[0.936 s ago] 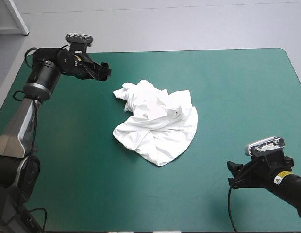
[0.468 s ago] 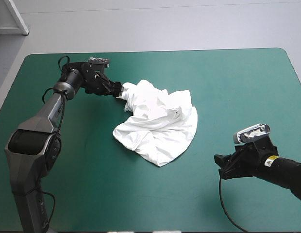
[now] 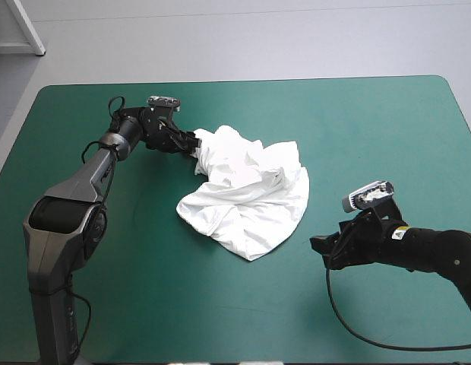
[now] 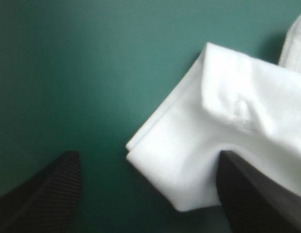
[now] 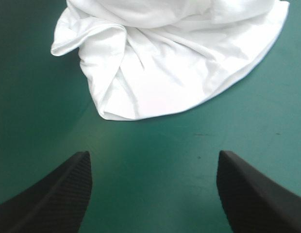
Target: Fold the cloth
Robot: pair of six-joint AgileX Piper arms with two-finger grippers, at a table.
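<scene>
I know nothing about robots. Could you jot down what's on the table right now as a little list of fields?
Cloth: white T-shirt, crumpled heap, mid-table
Table: teal-green cover
Left gripper: open, a shirt corner between its fingers
Right gripper: open, short of the heap, not touching
Folding: not yet begun

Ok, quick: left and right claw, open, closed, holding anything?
Left claw: open, a corner of the T-shirt inside it, not gripped.
Right claw: open, empty, T-shirt ahead of it.
</scene>
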